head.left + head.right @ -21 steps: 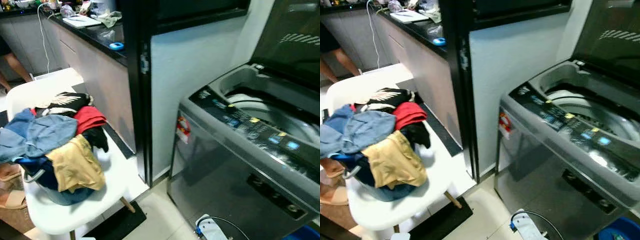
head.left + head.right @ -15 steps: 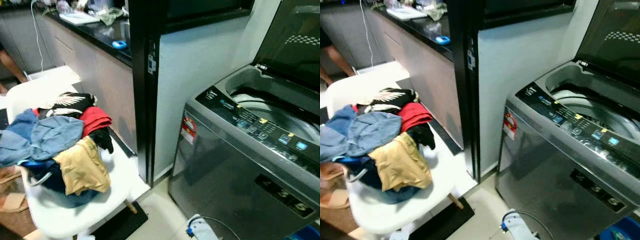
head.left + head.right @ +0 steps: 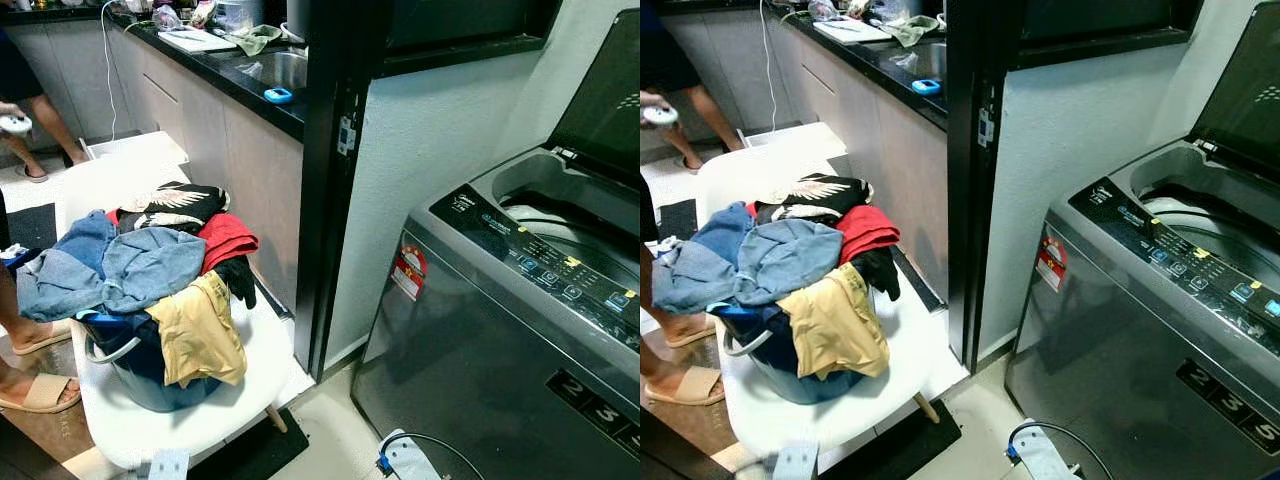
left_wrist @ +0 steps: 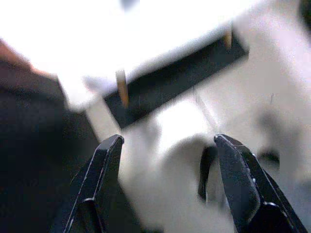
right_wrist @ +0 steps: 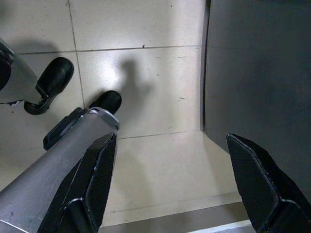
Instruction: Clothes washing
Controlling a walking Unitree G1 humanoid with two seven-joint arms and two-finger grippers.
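A heap of clothes point(image 3: 150, 270) in blue, red, black and tan overflows a blue basket point(image 3: 150, 375) standing on a white chair point(image 3: 190, 425) at the left. To the right stands a grey top-loading washing machine point(image 3: 480, 340) with its lid point(image 3: 610, 100) raised and its drum point(image 3: 570, 215) exposed. My left gripper point(image 4: 167, 145) is open, looking down in a blurred view at the floor and the chair's legs. My right gripper point(image 5: 170, 145) is also open, hanging over pale floor tiles beside the machine's dark side.
A black pillar point(image 3: 330, 180) and a white wall separate the chair from the machine. A dark kitchen counter point(image 3: 230, 70) runs behind. A person's feet in sandals point(image 3: 35, 390) are at the far left. A white part of my right arm with a cable point(image 3: 410, 460) shows above the floor.
The head camera has swung left and pulled back, so the chair and the machine sit further right in view. The clothes and the machine themselves have not moved.
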